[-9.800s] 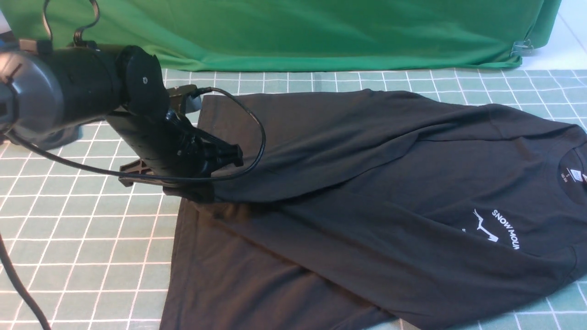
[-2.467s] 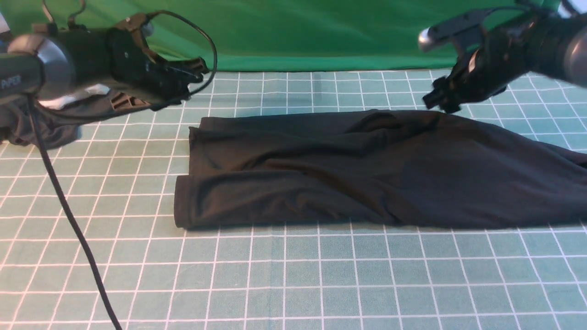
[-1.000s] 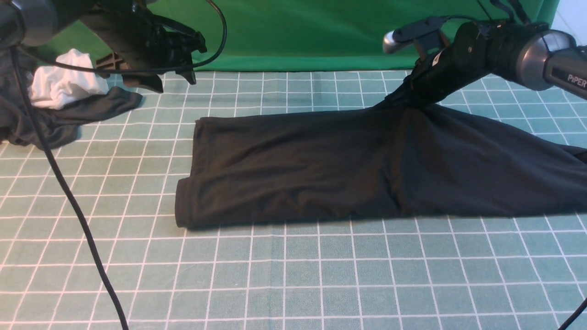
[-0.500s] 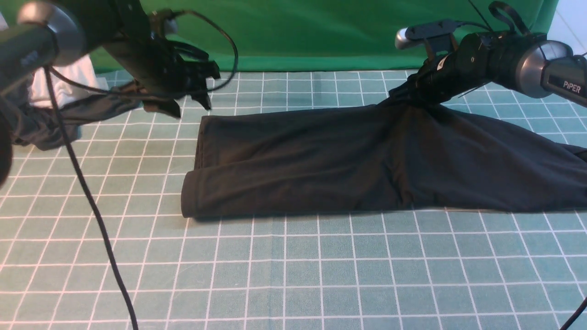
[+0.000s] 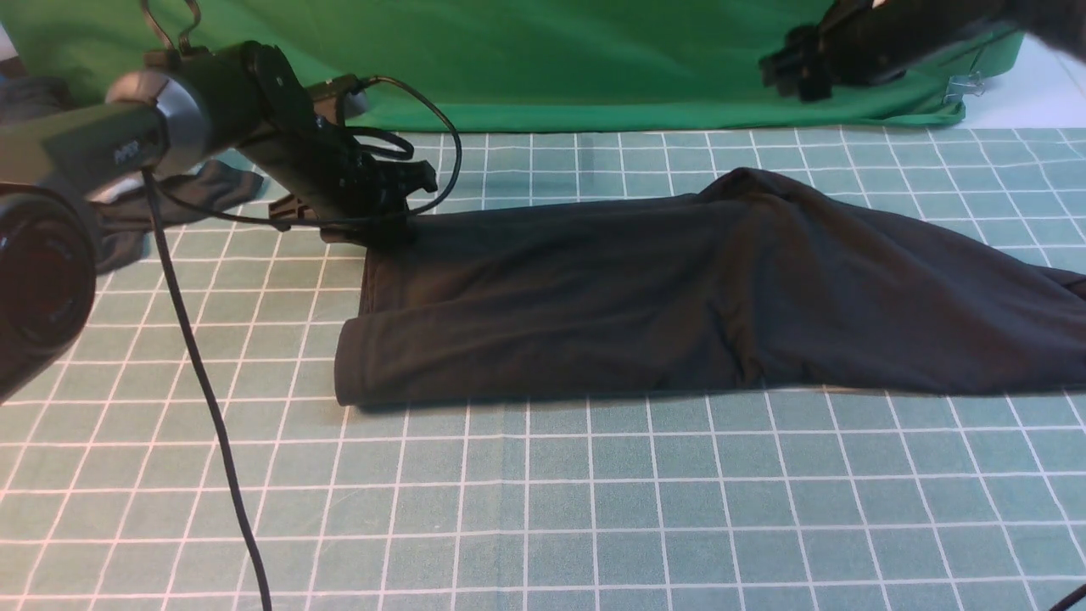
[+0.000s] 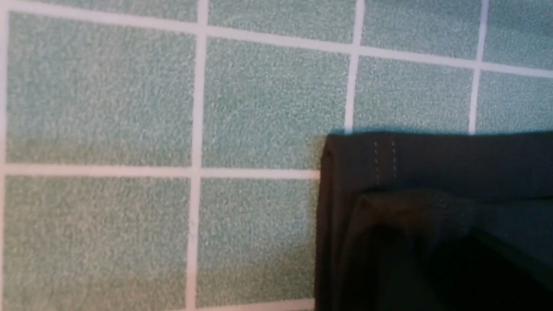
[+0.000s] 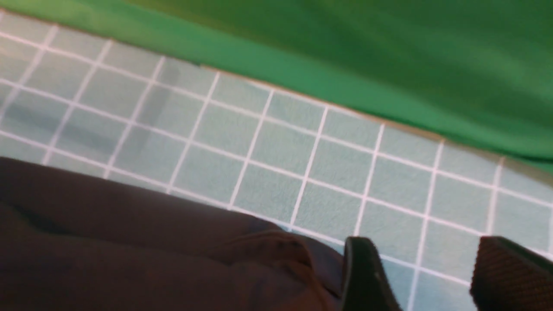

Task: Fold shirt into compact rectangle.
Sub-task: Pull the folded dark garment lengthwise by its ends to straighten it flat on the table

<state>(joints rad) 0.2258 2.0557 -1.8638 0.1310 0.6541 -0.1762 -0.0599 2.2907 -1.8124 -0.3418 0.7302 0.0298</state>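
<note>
Forward front view; wrist views nearer, all sharing the shirt [image 5: 679, 288]

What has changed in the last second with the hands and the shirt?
The right hand let go of the shirt at its far edge and lifted away toward the green backdrop, open. The left hand came down to the shirt's far left corner; it is just closing there. The shirt stays a long folded band on the checked cloth.

The left gripper [image 5: 390, 225] is just closing on the shirt [image 5: 594, 288] at ten o'clock, dark on dark. At three o'clock the picture's edge cuts the shirt; the right gripper [image 5: 793, 76], at one o'clock, is blurred.
</note>
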